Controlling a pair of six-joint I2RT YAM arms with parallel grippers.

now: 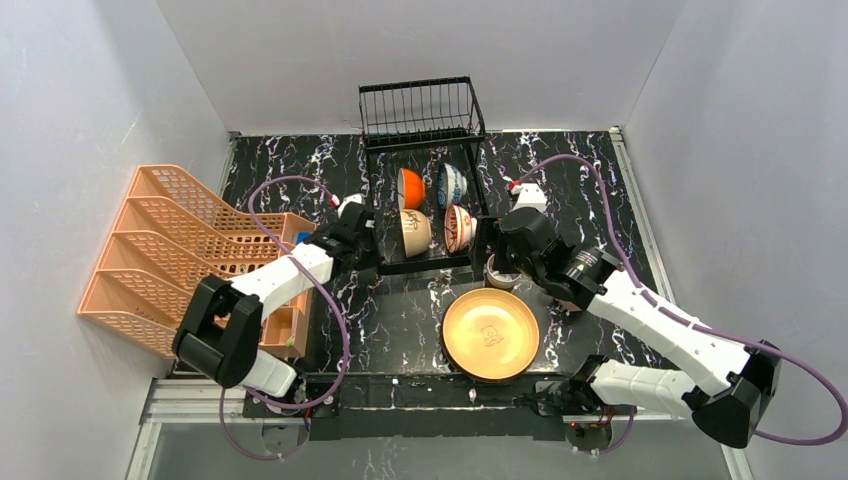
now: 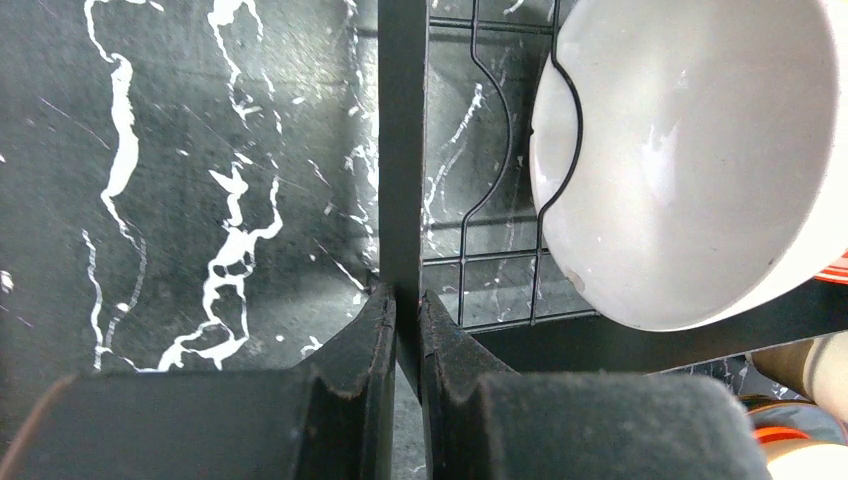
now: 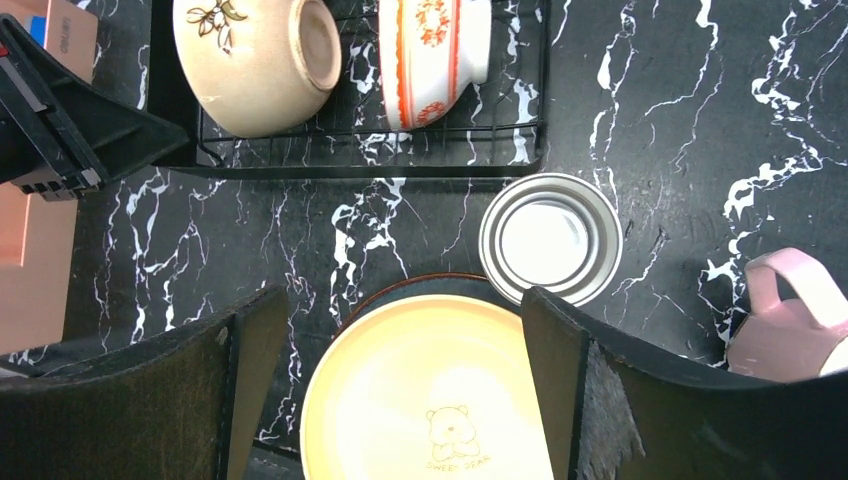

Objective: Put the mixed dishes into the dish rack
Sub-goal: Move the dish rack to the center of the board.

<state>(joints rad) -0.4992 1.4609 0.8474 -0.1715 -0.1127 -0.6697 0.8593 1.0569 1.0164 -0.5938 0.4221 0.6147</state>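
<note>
The black wire dish rack [image 1: 420, 110] stands at the table's middle back. Its lower tier holds an orange bowl [image 1: 410, 187], a blue-patterned bowl [image 1: 452, 184], a cream bowl [image 1: 415, 232] and a red floral bowl [image 1: 459, 228]. My left gripper [image 2: 407, 310] is shut on the rack's black left frame bar [image 2: 402, 150], beside the cream bowl's pale inside [image 2: 690, 150]. My right gripper [image 3: 400, 320] hangs open over the yellow plate [image 3: 430, 390], which lies on a darker plate. The steel cup [image 3: 550, 238] stands by its right finger, and the pink mug [image 3: 790, 320] is farther right.
An orange plastic lattice rack [image 1: 170, 250] fills the left side, close to the left arm. White walls close in the table on three sides. The yellow plate [image 1: 490, 333] lies near the front edge, between the two arm bases.
</note>
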